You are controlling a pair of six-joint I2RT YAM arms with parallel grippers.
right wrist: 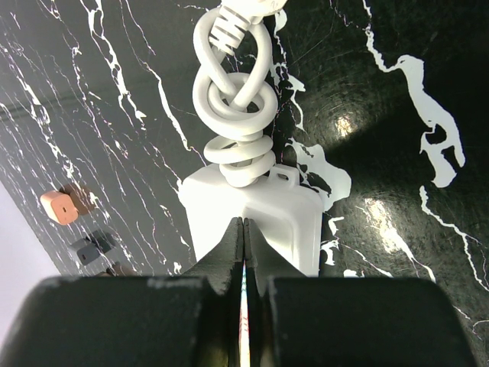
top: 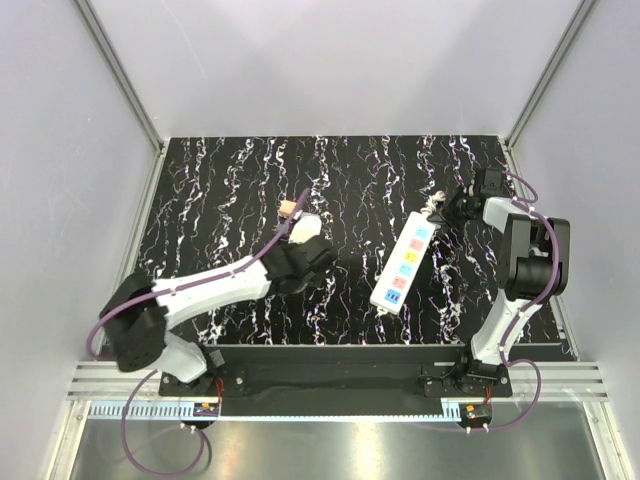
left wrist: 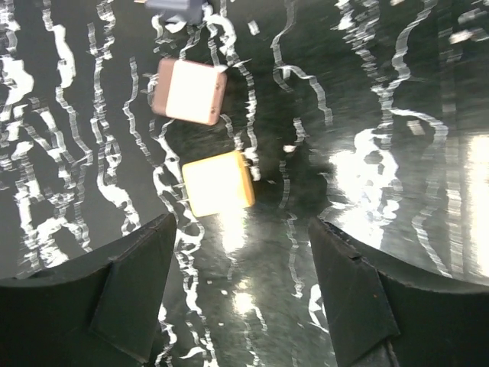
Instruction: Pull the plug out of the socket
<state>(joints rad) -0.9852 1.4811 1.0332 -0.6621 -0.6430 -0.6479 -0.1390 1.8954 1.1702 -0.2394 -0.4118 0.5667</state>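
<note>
The socket is a long white strip with coloured outlets, lying diagonally right of centre, with no plug in it. The plug lies loose on the table left of centre. In the left wrist view it is a bright orange block, with a paler peach block just beyond; I cannot tell whether that is a reflection. My left gripper is open and empty, its fingers just short of the plug. My right gripper is shut, its tips over the socket's cord end, next to the knotted cord stub.
The black marbled table is glossy and mirrors things. A small grey block lies beyond the plug; it also shows in the right wrist view. White walls and metal posts close in the back and sides.
</note>
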